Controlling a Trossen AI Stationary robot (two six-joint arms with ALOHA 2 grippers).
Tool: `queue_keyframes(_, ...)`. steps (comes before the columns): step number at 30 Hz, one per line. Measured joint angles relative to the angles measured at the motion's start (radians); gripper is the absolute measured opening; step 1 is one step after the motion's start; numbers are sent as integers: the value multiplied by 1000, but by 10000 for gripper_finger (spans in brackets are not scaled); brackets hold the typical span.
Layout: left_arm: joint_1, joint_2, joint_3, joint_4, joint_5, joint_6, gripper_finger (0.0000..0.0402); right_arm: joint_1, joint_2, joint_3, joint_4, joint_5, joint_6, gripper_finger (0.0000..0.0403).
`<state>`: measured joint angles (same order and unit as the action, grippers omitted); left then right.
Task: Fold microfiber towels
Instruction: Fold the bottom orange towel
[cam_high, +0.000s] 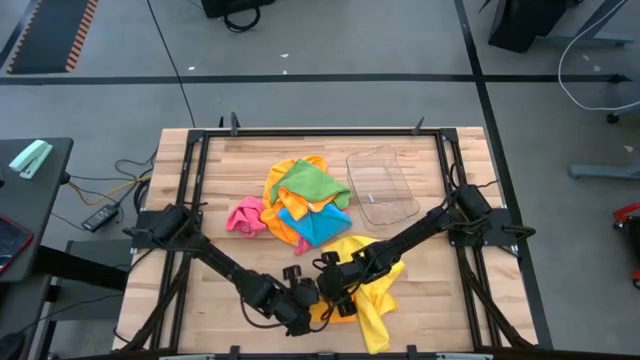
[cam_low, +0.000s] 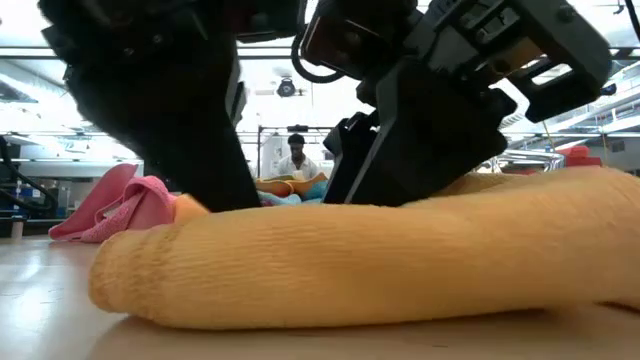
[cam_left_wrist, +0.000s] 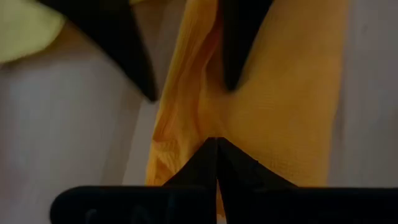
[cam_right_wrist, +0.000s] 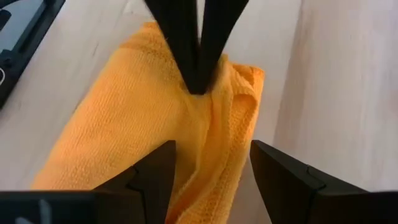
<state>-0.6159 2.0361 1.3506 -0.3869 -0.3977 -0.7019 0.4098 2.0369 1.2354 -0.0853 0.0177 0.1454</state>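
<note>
Left gripper (cam_left_wrist: 216, 155): being held pinched together on a fold of the orange towel (cam_right_wrist: 118, 149) at the table's near edge. Right gripper (cam_right_wrist: 211, 168): being kept spread astride the same fold, directly opposite the left. Step in hand: apparently a corner being gathered for folding. Next move: left fingers being opened to let go of the cloth.

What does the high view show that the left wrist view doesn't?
Only the high view: the pile of towels, the pink towel and the clear tray.
Only the left wrist view: the left gripper shut on a fold of the orange towel.
Both: the open right gripper close by.
</note>
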Motion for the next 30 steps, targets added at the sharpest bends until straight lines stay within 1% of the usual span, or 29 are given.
queue_keyframes(5,-1,-3,0,-33,-1,-26,6,0,0,0,-2,0,-7,216)
queue_keyframes(10,-1,-28,0,-31,-1,-26,28,1,0,0,-3,0,-15,216)
queue_keyframes(13,-2,-53,0,-30,-1,-23,33,1,0,0,-4,0,-15,216)
queue_keyframes(18,-8,-85,0,-16,-1,-20,21,1,0,0,-4,0,-15,216)
queue_keyframes(23,-17,-69,2,24,-3,-20,13,1,0,0,-3,0,-16,216)
queue_keyframes(25,-22,-53,0,29,-7,-19,23,1,0,0,-3,1,-15,216)
queue_keyframes(30,-29,-37,0,86,-10,-2,74,0,0,0,-3,1,9,216)
